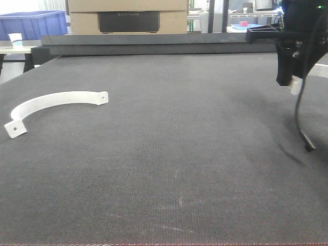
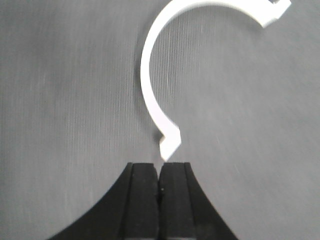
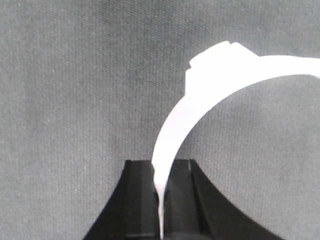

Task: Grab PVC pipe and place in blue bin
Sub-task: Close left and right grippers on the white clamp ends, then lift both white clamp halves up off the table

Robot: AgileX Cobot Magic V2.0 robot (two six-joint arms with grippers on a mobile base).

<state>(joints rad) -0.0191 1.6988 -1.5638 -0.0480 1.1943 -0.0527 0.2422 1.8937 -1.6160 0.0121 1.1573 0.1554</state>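
Grey felt tabletop point(image 1: 179, 154); at left, white PVC half-ring point(image 1: 51, 100), opening toward lower right, long axis left-right. Left gripper point(image 2: 160, 169) pressed together, empty; right gripper point(image 3: 161, 172) clamping second half-ring point(image 3: 200, 100).

Left tool point(image 2: 160, 172) with jaws pressed flat together, right tool point(image 3: 163, 175) pinched on the thin end of a white pipe clamp point(image 3: 210, 95), right arm point(image 1: 296, 41) raised, tool pointing down

Dark table point(image 1: 169, 169), cardboard box point(image 1: 128, 15) behind
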